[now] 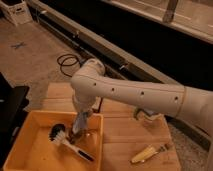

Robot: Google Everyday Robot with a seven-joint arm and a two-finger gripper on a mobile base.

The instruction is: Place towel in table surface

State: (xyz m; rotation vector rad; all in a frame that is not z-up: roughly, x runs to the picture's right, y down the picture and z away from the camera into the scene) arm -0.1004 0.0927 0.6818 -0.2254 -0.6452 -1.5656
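The hand (pixel 79 131), pinched tight, is above the yellow bin (pixel 30 152) just beside the brush (pixel 67 141); a grey towel hangs from it, to lay on the wooden surface (pixel 125 137).

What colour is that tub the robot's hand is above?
Yellow. The bin shows plainly in the camera view, with the shut gripper above it.
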